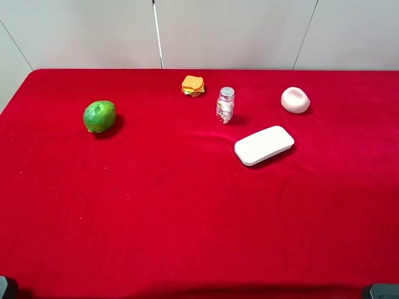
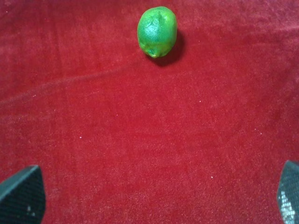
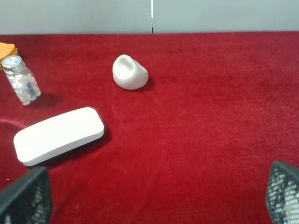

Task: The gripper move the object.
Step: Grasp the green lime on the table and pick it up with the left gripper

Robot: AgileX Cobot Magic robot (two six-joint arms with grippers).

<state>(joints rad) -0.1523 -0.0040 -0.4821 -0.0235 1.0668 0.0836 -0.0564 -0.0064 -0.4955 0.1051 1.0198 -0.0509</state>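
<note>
Lime (image 1: 100,116) sits on the red cloth (image 1: 187,224), left side of the table, well apart from the toy sandwich (image 1: 193,85), pill bottle (image 1: 225,104), white block (image 1: 264,145) and pink lump (image 1: 295,99). Left gripper (image 2: 154,198) has its jaws wide and holds nothing; the lime is ahead of it, not touching. Right gripper (image 3: 154,198) also has its jaws wide and holds nothing, and faces the white block and pink lump.

The right hand (image 3: 156,193) shows only two dark mesh fingertips (image 3: 28,198) at the view's edge, set wide apart over the red desk (image 3: 210,116). Beyond lie a white flat rounded block (image 3: 58,135), a pale lump (image 3: 129,72) standing apart from it, and a pill bottle (image 3: 21,80) just beside an orange item (image 3: 7,49).
</note>
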